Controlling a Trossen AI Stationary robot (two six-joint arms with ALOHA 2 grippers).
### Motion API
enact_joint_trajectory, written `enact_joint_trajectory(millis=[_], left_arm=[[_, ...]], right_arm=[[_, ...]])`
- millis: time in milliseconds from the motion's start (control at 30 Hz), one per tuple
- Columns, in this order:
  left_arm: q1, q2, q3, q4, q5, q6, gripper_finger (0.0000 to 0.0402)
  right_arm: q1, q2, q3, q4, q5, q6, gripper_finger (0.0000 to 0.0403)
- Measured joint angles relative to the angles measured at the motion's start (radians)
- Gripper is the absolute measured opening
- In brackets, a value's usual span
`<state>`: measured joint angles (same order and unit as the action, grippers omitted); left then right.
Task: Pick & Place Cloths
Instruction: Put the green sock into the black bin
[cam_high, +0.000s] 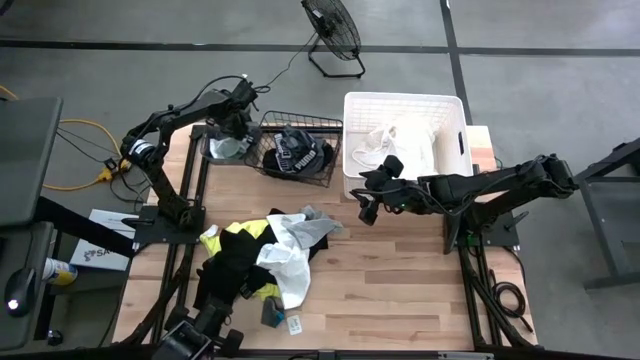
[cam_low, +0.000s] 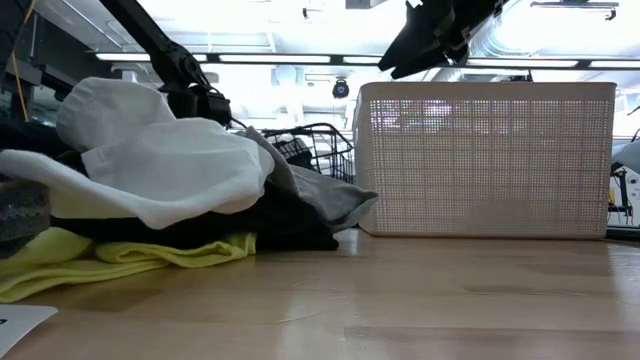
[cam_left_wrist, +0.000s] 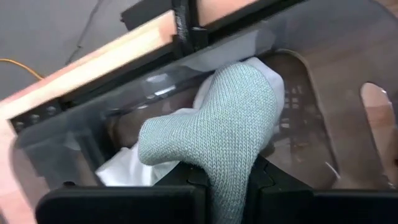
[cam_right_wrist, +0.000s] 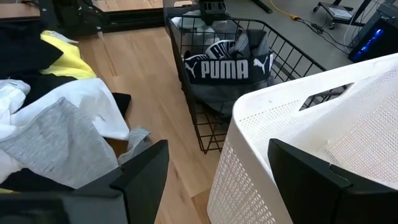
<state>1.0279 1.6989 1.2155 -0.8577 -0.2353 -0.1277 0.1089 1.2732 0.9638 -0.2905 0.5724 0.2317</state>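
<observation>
A heap of cloths (cam_high: 262, 255) lay at six o'clock on the tabletop (cam_high: 400, 280); basket (cam_high: 297, 150) and tub (cam_high: 405, 140) stood at twelve.

The high view looks straight down on the whole light wooden table (cam_high: 400, 290), while the low view sits at its surface, facing level across it, close to the heap of black, white, grey and yellow cloths (cam_low: 150, 190). Both share the white perforated plastic tub (cam_high: 404, 108) and black wire basket (cam_high: 300, 150), which the right wrist view sees up close. The left wrist view looks closely down at a pale green knitted cloth (cam_left_wrist: 230, 130).
</observation>
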Motion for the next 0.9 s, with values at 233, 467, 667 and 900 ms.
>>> enact_joint_trajectory(millis=[233,467,667,900], left_arm=[[0.0,-0.008,-0.001,0.0,0.052,0.005,0.0029],[0.016,-0.051,-0.002,0.0,0.065,0.002,0.0029],[0.095,-0.057,-0.002,-0.006,0.17,-0.01,0.0026],[0.139,-0.057,-0.002,-0.04,0.272,-0.027,0.0024]], right_arm=[[0.0,0.0,0.0,0.0,0.0,0.0,0.0267],[0.0,0.0,0.0,0.0,0.0,0.0,0.0267],[0.0,0.0,0.0,0.0,-0.017,0.0,0.0267],[0.0,0.0,0.0,0.0,-0.035,0.001,0.0267]])
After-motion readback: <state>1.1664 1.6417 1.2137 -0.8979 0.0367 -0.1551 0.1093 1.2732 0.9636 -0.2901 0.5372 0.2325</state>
